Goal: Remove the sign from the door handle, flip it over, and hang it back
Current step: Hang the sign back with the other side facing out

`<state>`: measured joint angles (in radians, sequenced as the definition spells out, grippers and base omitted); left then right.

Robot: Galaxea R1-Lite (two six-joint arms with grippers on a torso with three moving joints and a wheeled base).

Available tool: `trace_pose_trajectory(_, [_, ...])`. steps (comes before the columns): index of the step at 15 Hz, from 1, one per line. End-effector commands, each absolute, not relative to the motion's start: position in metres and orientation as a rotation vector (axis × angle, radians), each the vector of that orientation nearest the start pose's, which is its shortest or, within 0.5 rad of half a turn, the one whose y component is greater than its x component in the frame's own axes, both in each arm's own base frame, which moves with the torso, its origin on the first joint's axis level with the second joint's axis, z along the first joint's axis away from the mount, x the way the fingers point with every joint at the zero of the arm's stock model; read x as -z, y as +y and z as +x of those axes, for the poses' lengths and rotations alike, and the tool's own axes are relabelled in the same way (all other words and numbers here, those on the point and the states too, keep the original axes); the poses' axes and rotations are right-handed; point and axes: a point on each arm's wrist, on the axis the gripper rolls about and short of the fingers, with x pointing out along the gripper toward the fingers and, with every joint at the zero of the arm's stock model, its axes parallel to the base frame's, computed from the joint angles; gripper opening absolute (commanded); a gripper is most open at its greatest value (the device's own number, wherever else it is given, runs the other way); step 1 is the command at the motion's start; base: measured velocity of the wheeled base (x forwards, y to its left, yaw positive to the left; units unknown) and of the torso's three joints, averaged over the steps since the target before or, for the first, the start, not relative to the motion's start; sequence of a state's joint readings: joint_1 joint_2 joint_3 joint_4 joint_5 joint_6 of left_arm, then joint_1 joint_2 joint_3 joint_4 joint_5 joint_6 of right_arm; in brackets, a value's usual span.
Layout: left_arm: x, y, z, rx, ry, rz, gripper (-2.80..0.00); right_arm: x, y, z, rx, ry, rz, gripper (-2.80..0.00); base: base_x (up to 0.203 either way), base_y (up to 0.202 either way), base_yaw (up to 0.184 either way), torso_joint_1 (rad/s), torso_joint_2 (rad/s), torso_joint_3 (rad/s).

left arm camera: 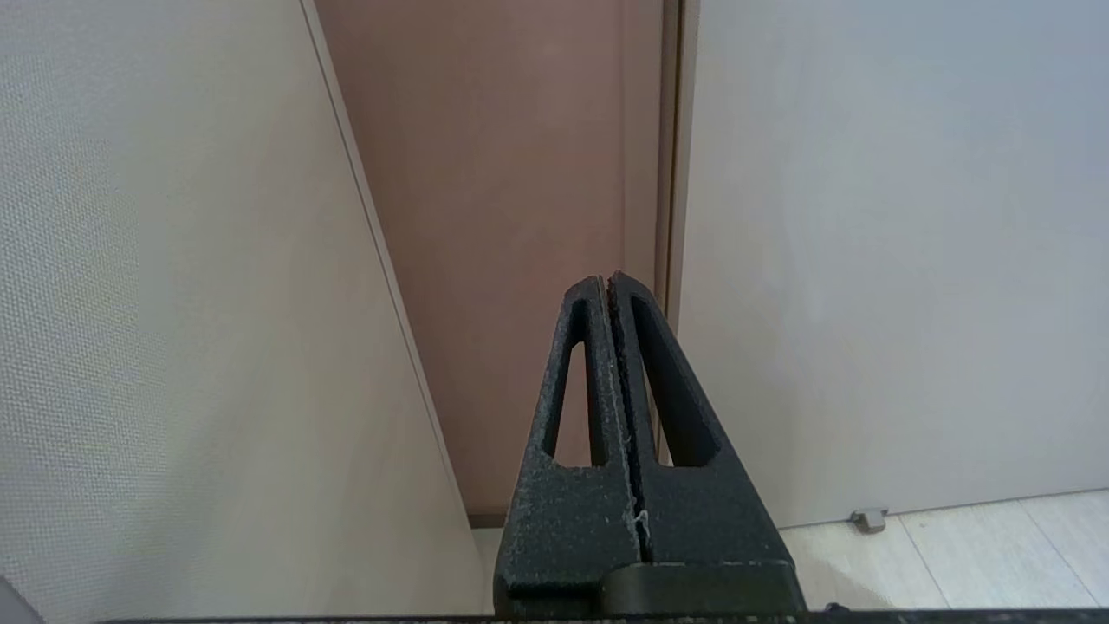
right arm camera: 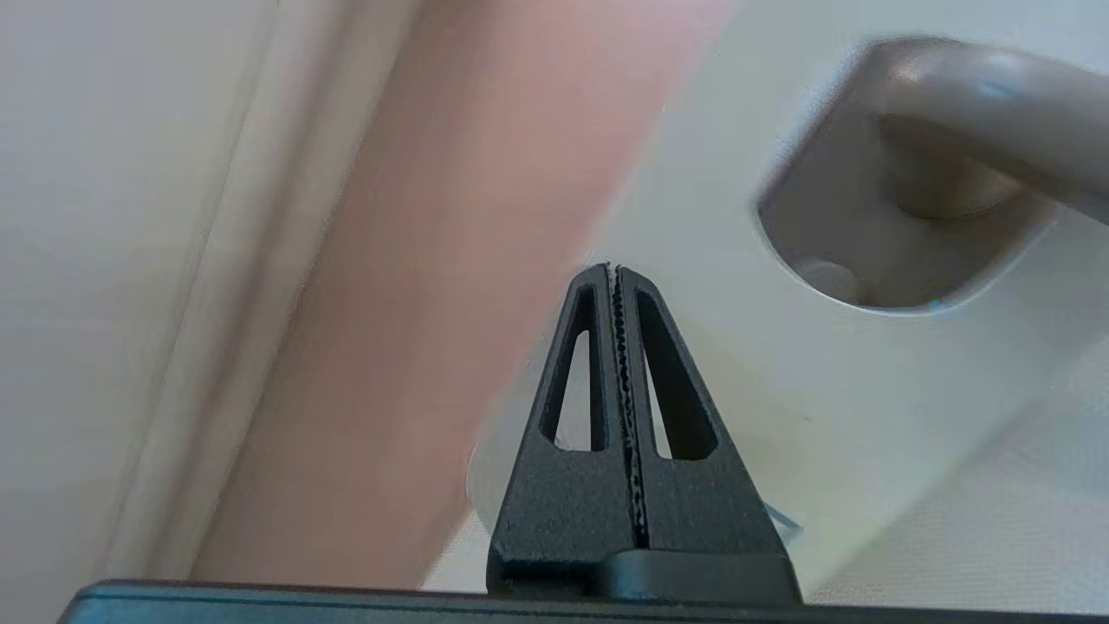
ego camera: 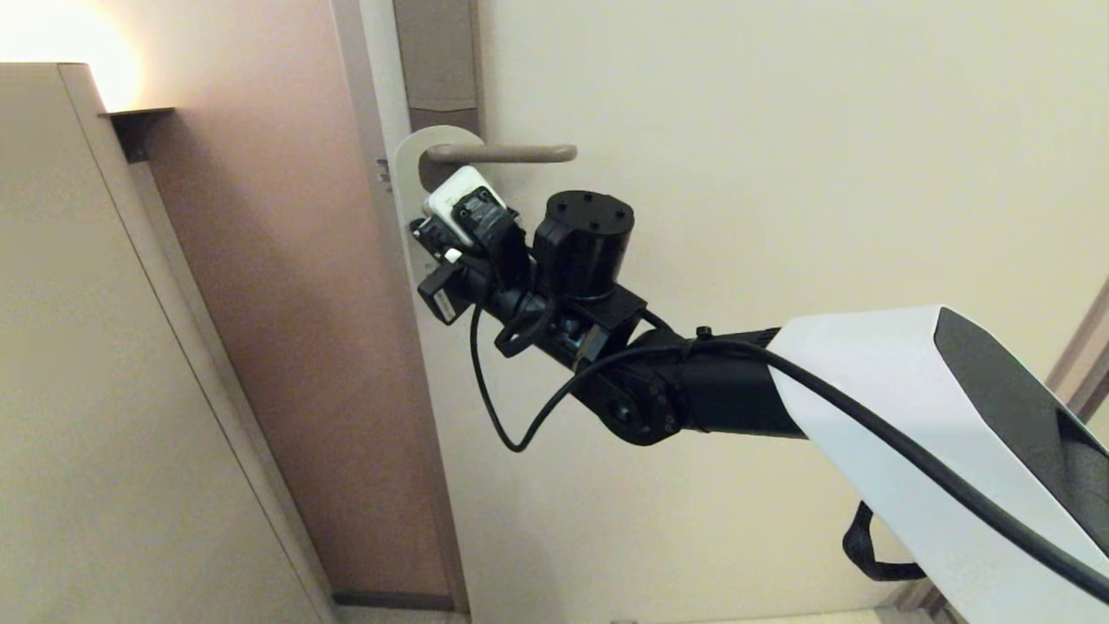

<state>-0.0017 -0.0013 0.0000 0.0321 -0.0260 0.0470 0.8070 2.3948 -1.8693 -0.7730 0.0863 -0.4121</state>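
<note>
both pairs of fingers are pressed together, holding nothing. the right gripper (right arm camera: 613,270) is up at the door, its tips close against the white face of the sign (right arm camera: 780,381) near its outer edge — whether they touch the card i cannot tell. the left gripper (left arm camera: 606,282) is idle and low, facing the door frame and the floor.

the sign hangs on the door handle (ego camera: 507,153), its oval hole looped over the lever close to the tall plate (ego camera: 437,61). in the head view its pale top arches around the lever's root, and the rest drops toward 6 o'clock behind the right wrist; the lever's free tip points to 3 o'clock.

the card looks thin, light and smooth, probably flexing easily and lying flat on the door, so there is little to catch from the front. i judge the best hold is an edge pinch on the long side below the hole, fingers spread first, then a slide toward 3 o'clock off the lever's tip — gently, as a slick card could slip or crease.
</note>
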Motion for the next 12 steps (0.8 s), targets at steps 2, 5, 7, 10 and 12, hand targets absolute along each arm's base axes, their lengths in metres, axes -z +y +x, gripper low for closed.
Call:
trace_pose_trajectory(2, [-0.072, -0.001, -0.023, 0.029, 0.032, 0.047, -2.8, -0.202, 0.365, 0.359, -0.763, -0.405, -0.296, -2.8, 0.0, 0.0, 0.0, 0.0, 0.0, 0.0])
trace_pose_trajectory(5, [-0.072, -0.001, -0.023, 0.028, 0.032, 0.047, -2.8, -0.197, 0.364, 0.365, -0.738, -0.396, -0.296, -2.8, 0.0, 0.0, 0.0, 0.0, 0.0, 0.0])
trace_pose_trajectory(7, [-0.072, -0.001, -0.023, 0.028, 0.032, 0.047, -2.8, -0.197, 0.363, 0.369, -0.718, -0.395, -0.295, -2.8, 0.0, 0.0, 0.0, 0.0, 0.0, 0.0])
trace_pose_trajectory(10, [-0.072, -0.001, -0.023, 0.028, 0.032, 0.047, -2.8, -0.184, 0.357, 0.38, -0.681, -0.36, -0.306, -2.8, 0.0, 0.0, 0.0, 0.0, 0.0, 0.0])
trace_pose_trajectory(12, [-0.072, -0.001, -0.023, 0.029, 0.032, 0.047, -2.8, -0.178, 0.353, 0.387, -0.667, -0.343, -0.314, -2.8, 0.0, 0.0, 0.0, 0.0, 0.0, 0.0])
